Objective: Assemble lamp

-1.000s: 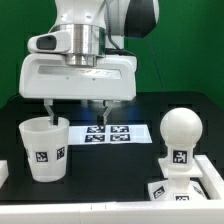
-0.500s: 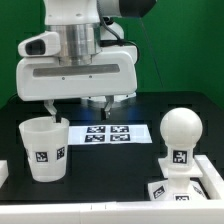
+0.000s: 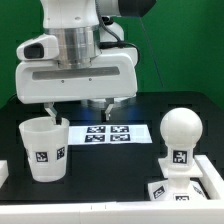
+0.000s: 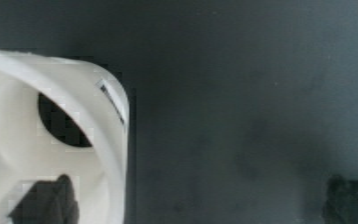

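The white plastic tapered cup-like shade (image 3: 44,148) is stood upright on the black worktop (image 3: 110,165) at 9 o'clock in the exterior view. The end effector (image 3: 78,110) is held released just above its rim (one finger over the shade). The white round-headed bulb (image 3: 179,140) is seated at 3 o'clock.

Upright white shade (image 3: 44,148) well apart from bulb (image 3: 179,137) on base (image 3: 185,186).
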